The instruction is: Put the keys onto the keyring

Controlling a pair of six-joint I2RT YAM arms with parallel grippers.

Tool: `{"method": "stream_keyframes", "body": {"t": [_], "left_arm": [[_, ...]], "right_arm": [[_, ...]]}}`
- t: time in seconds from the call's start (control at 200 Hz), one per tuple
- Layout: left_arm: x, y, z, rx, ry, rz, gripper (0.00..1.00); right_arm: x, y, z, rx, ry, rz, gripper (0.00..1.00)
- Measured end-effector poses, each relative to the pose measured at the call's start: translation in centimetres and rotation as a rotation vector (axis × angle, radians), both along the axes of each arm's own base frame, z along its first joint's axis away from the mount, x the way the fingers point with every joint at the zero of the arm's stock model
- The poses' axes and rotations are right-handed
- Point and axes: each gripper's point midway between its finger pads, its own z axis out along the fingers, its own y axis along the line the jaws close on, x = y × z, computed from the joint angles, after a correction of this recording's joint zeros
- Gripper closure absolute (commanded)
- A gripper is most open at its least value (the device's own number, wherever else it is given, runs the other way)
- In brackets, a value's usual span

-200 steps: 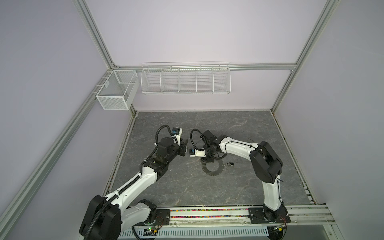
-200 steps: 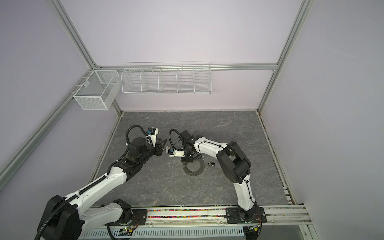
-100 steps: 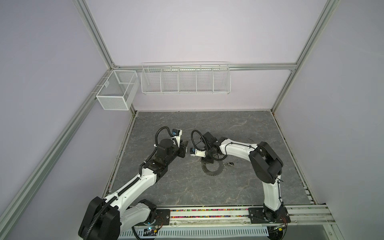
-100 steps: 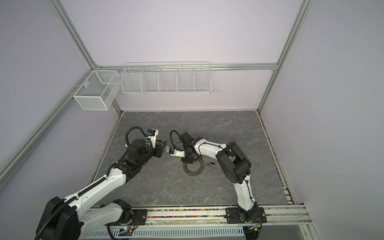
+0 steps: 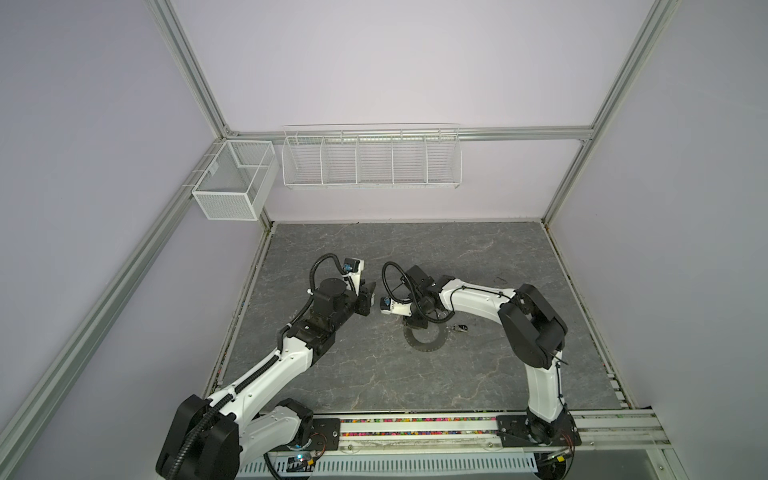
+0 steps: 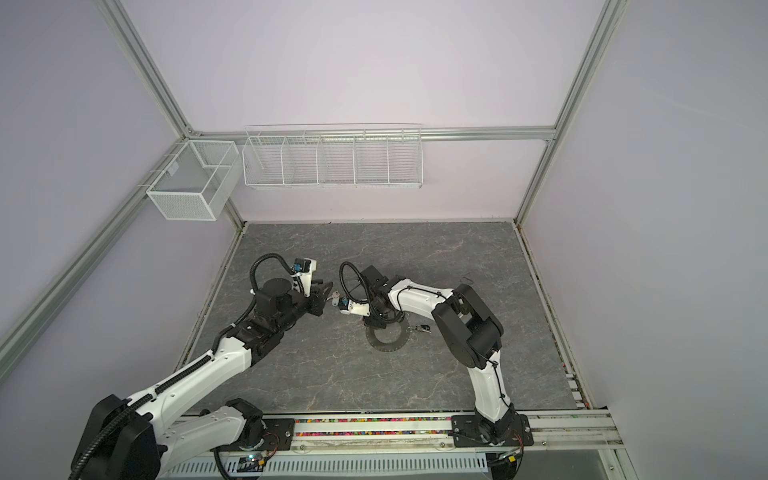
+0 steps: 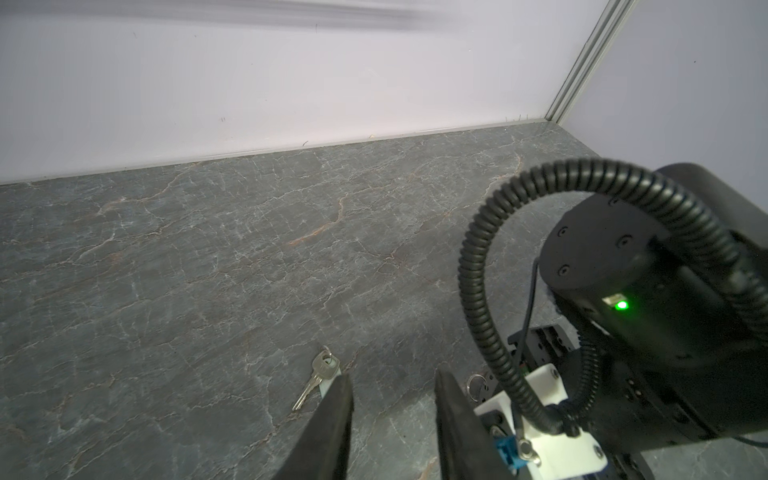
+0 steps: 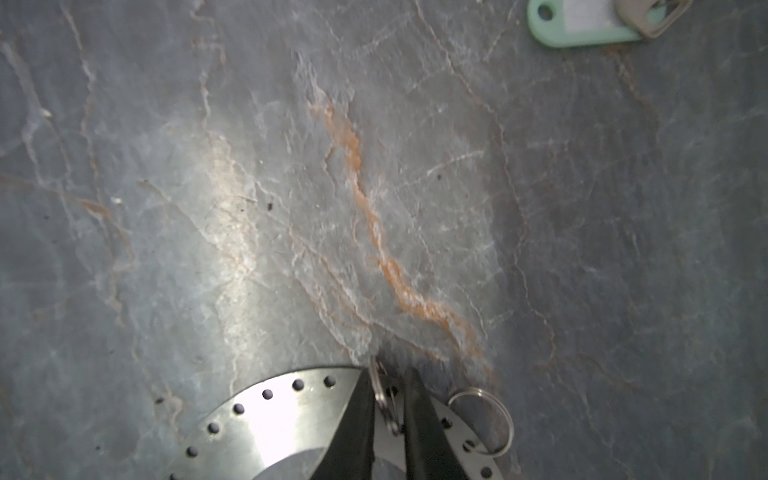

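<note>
My right claw [image 8: 388,376] pinches an upright split ring [image 8: 385,399] on the rim of the keyring [image 8: 257,419], while the white-tagged key [image 7: 323,368] lies on the counter [image 7: 208,270] beyond it, well clear of my raised, empty left claw [image 7: 392,382].

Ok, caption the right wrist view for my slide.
Right gripper straddling a split ring at the rim of the perforated keyring, tagged key beyond.

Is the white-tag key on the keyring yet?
No, loose: the key lies flat on the table well clear of the raised, open left gripper, apart from the keyring, where the right gripper pinches a small split ring.
</note>
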Motion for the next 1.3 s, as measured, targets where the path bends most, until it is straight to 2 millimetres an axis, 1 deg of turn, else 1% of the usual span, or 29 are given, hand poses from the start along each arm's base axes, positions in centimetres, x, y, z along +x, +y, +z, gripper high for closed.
{"method": "stream_keyframes", "body": {"t": [0.1,0.215,0.47,0.59,0.695,0.745,0.83,0.935,1.035,1.155,1.215,1.299], "left_arm": [[-0.2,0.1,-0.1,-0.001,-0.002,0.0,0.67],[-0.4,0.2,-0.2,-0.001,-0.001,0.001,0.67],[-0.9,0.5,-0.4,-0.002,-0.01,-0.002,0.68],[-1.7,0.6,-0.1,-0.004,-0.058,-0.032,0.68],[-2.7,0.4,0.2,0.005,-0.123,-0.082,0.68],[-3.2,0.2,0.2,0.015,-0.152,-0.113,0.7],[-4.1,-0.4,-0.2,0.045,-0.194,-0.191,0.74],[-5.2,-1.6,-0.2,0.084,-0.248,-0.303,0.78],[-6.2,-2.8,0.6,0.121,-0.34,-0.406,0.83],[-7.9,-4.1,1.1,0.178,-0.448,-0.516,0.85],[-8.8,-4.8,1.2,0.212,-0.497,-0.573,0.87],[-10.0,-5.7,0.7,0.269,-0.537,-0.649,0.89]], "right_arm": [[-0.3,-0.2,0.1,-0.005,0.001,0.007,0.91],[-0.7,-0.5,0.4,-0.006,-0.006,0.015,0.93],[-1.2,-0.6,2.2,0.027,-0.028,0.035,0.93],[-2.1,-0.7,4.0,0.08,-0.037,0.054,0.93],[-3.2,-0.6,6.5,0.164,-0.049,0.083,0.93],[-3.8,-0.5,7.9,0.213,-0.055,0.102,0.93],[-4.8,-0.5,10.3,0.294,-0.076,0.137,0.93],[-5.9,-0.8,12.3,0.361,-0.106,0.182,0.93],[-7.2,-1.5,13.1,0.396,-0.133,0.219,0.93],[-8.4,-2.7,13.6,0.419,-0.166,0.241,0.93],[-8.7,-3.1,14.1,0.436,-0.194,0.248,0.93],[-9.0,-3.6,15.0,0.459,-0.239,0.252,0.93]]}}
